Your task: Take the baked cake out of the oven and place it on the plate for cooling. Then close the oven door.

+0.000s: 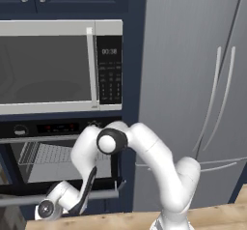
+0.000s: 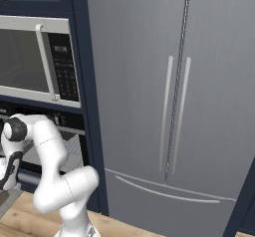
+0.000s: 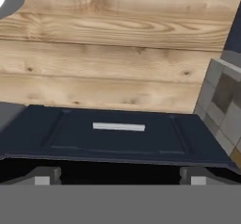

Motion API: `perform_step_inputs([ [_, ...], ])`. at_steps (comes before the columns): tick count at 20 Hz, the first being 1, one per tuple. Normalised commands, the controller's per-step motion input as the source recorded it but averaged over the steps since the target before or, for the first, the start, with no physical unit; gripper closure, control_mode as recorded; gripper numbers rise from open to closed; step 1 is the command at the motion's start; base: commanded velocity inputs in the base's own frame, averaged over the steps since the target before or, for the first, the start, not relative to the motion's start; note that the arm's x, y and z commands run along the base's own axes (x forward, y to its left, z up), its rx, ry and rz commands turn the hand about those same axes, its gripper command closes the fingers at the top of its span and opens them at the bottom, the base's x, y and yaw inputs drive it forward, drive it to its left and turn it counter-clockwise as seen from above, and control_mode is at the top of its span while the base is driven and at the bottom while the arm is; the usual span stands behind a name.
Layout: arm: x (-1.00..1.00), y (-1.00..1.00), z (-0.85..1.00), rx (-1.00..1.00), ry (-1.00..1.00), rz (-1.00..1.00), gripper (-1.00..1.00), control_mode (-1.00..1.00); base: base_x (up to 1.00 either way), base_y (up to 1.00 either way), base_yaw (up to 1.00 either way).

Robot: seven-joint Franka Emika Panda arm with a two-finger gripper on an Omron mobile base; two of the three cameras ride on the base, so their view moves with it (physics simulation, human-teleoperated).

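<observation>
The oven (image 1: 58, 127) sits under the microwave, its cavity showing wire racks (image 1: 53, 154). The oven door (image 1: 62, 195) hangs open, its silver bar handle facing me. My arm (image 1: 144, 147) bends down in front of the door, with the hand low at the left. In the hand view my gripper (image 3: 117, 180) is open, its fingertips (image 3: 44, 176) wide apart and nothing between them. It looks down at a navy drawer front (image 3: 117, 136) and the wood floor (image 3: 117, 53). The cake and the plate are out of view.
A grey-fronted microwave (image 1: 48, 67) hangs above the oven. A tall steel fridge (image 2: 174, 106) stands to the right. Navy cabinet framing (image 2: 84, 81) separates them. Grey tiles (image 3: 226, 100) edge the hand view's right side.
</observation>
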Motion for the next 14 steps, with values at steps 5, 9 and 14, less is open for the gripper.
perform_step_inputs([
  [5,0.70,-0.03,0.30,-0.11,0.05,0.00,-1.00,-1.00,0.00,0.00,0.00],
  [9,0.74,-0.03,0.29,-0.08,0.03,0.00,-1.00,-1.00,0.00,0.00,0.00],
  [14,0.76,-0.05,0.29,-0.03,0.03,0.00,-1.00,-1.00,0.00,0.00,0.00],
])
